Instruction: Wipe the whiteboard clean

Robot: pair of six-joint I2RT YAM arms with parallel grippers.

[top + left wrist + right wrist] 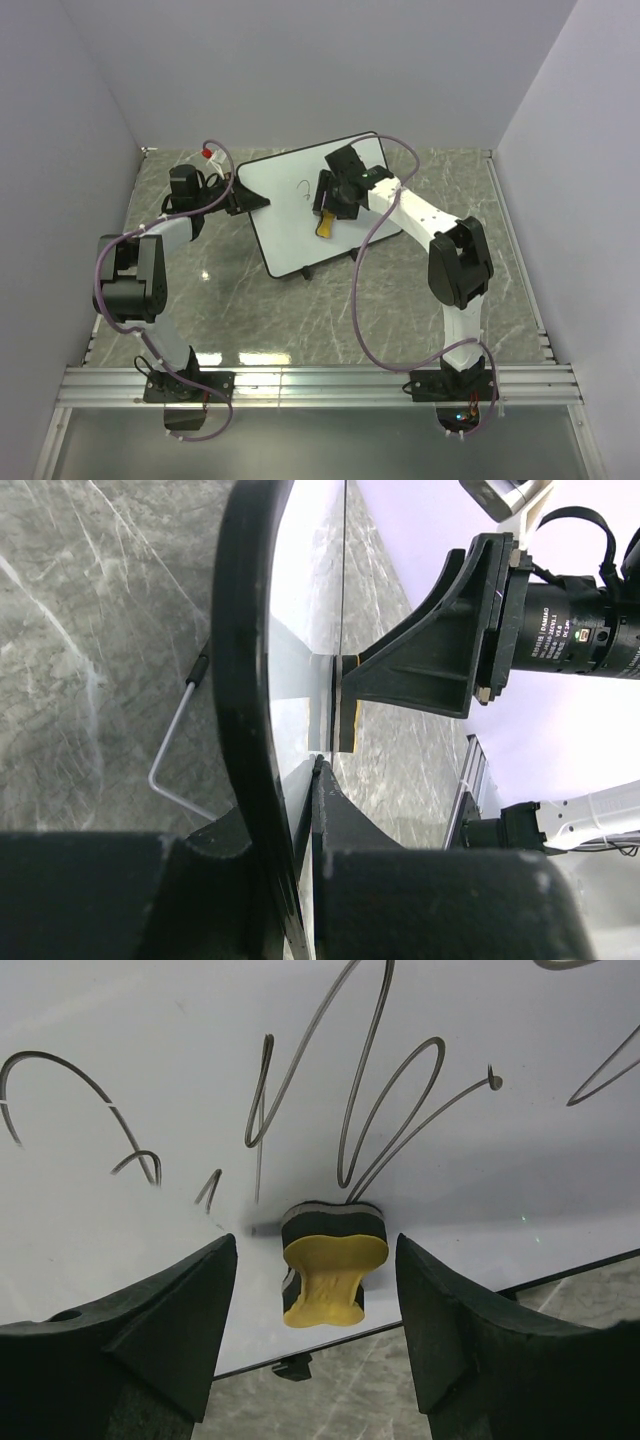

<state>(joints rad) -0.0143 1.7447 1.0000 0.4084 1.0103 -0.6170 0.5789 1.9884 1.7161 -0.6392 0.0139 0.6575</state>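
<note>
The whiteboard [290, 225] sits tilted mid-table, its left rim pinched tight by the left gripper [243, 197], apparently to steady it against the push of wiping. Pen marks [350, 1110] remain around the middle of its face, so erasing looks unfinished, and the eraser [330, 1270] rests with its dark felt against the board just below them. The right gripper [315, 1250] straddles that eraser with jaws well apart, a gap on each side, holding nothing, probably lined up to close on it.
</note>
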